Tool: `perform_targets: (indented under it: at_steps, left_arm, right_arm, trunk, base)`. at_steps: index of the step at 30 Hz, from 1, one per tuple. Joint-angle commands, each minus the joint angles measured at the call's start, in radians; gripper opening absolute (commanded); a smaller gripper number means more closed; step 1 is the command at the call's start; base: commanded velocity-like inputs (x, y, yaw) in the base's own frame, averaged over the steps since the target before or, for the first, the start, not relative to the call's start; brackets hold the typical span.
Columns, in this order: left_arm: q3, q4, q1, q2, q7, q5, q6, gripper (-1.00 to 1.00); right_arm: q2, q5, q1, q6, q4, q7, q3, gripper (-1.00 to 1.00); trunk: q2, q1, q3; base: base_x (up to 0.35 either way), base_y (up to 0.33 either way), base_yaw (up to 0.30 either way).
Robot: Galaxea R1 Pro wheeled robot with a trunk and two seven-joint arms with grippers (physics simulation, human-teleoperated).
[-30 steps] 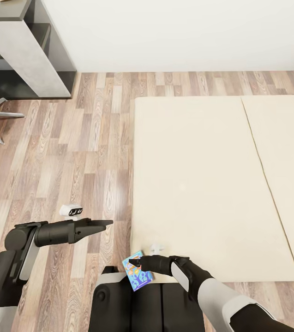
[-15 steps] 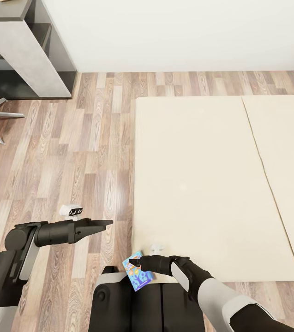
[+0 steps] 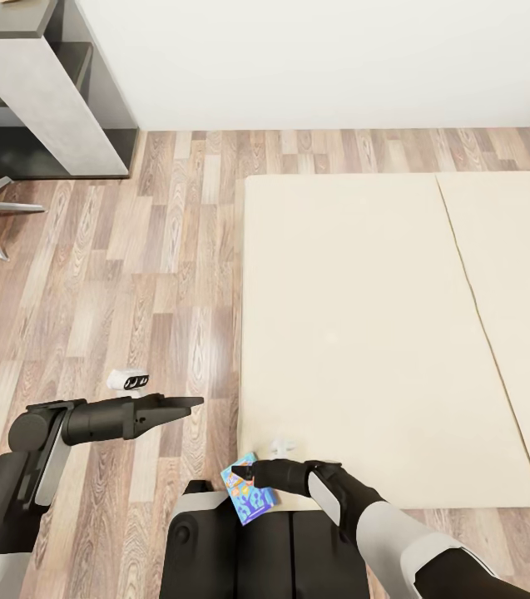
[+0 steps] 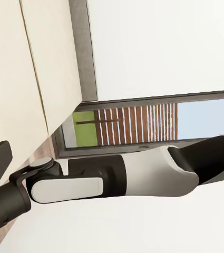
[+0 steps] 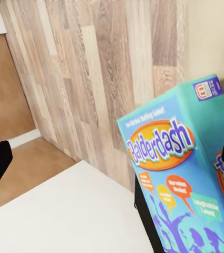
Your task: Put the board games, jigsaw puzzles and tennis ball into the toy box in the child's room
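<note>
Nothing's shifted vs 1 s ago: right tool (image 3: 244,476) still open at the blue game (image 3: 250,491), which rests at the bed (image 3: 364,333) corner by the robot's base, left tool (image 3: 191,403) idle w/ fingers open over the floor, so carry to the box hasn't started imo.

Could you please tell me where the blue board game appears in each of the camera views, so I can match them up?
Head view: the board game sits at the bottom centre, at the bed's near corner, at the open right gripper.
Right wrist view: its Balderdash cover is at right, up close.
Left wrist view: no board game visible.
Shared landmark: the wood-plank floor, also behind the box in the right wrist view.
</note>
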Motion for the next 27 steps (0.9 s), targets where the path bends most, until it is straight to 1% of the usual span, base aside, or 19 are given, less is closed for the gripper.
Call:
perform_targets:
  at_steps: [1,16,27]
  left_arm:
    - [0.0,0.0,0.0,0.0,-0.004,-0.001,0.011,1.0]
    - [0.001,0.0,0.0,0.002,-0.004,-0.001,0.011,1.0]
    - [0.001,0.0,0.0,0.002,-0.004,0.0,0.011,1.0]
  right_arm:
    - [0.0,-0.008,0.0,0.006,-0.001,0.001,0.002,1.0]
    - [0.0,-0.009,0.0,-0.014,-0.002,0.008,0.0,1.0]
    - [-0.001,-0.009,0.0,-0.055,-0.002,0.051,-0.002,1.0]
  trunk:
    - [-0.001,0.001,-0.001]
    - [-0.001,0.001,-0.001]
    - [-0.001,0.001,-0.001]
  base:
    - [0.0,0.0,0.0]
    - [0.0,0.0,0.0]
    - [0.0,0.0,0.0]
